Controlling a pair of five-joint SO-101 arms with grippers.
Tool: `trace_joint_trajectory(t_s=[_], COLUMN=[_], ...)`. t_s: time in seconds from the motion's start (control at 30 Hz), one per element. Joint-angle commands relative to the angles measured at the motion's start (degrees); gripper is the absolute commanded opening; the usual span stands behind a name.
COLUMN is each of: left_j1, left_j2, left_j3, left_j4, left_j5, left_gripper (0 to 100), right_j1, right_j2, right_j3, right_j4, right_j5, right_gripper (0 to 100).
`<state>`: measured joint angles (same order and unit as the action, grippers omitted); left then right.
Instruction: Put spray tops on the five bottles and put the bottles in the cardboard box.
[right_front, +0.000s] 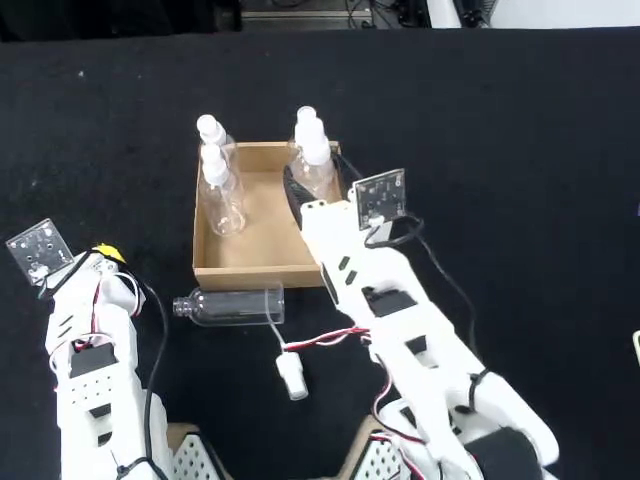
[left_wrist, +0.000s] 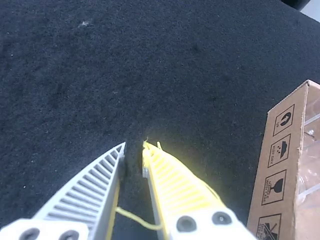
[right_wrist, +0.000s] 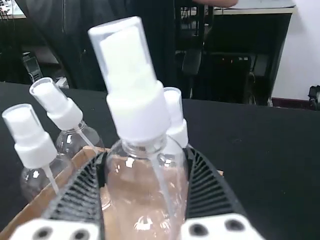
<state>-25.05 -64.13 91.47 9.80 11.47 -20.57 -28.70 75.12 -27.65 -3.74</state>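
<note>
**Placing bottle four, with one bottle uncapped on the bench**

From my station I count four bottles with spray tops on. Three of them stand in the cardboard box (right_front: 255, 272): two along one side wall (right_front: 222, 200) and one in the far corner (right_front: 305, 120) on the other side.

The fourth bottle (right_wrist: 140, 190) is capped too. The right gripper (right_wrist: 147, 152) has its black fingers (right_wrist: 80, 195) clamped around the bottle's clear body, just below the white top. In the high view this bottle (right_front: 315, 165) sits inside the box outline, right in front of the far-corner one. I cannot tell whether its base is resting on the box floor or not.

The fifth bottle (right_front: 232, 305) lies on its side on the bench (right_front: 500, 120), just in front of the box, with a bare neck. Its spray top (right_front: 291, 375) lies loose a little nearer the arms, apart from the bottle.

The left gripper (left_wrist: 134, 146) hangs over bare bench beside the box. Its fingers (left_wrist: 175, 190) are all but closed, with only a thin gap and a thin yellow string between them.

By my reckoning, what is left is to release bottle four, cap the last bottle and box it.
</note>
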Motion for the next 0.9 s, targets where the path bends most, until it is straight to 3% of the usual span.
trace_joint_trajectory(t_s=[0.0,0.43,0.87], left_j1=[0.04,0.04,0.04], left_j2=[-0.62,-0.62,-0.62], left_j3=[-0.48,-0.48,-0.48], left_j4=[-1.58,-1.58,-1.58], left_j5=[0.18,0.18,0.18], left_gripper=[4,4,4], right_j1=[-0.62,0.09,-0.18], right_j2=[1.1,13.67,17.54], right_j3=[-0.22,-1.89,-3.56], right_j4=[-2.55,-11.08,-11.34], right_j5=[-0.35,-0.35,-0.35], right_gripper=[1.1,1.1,1.3])
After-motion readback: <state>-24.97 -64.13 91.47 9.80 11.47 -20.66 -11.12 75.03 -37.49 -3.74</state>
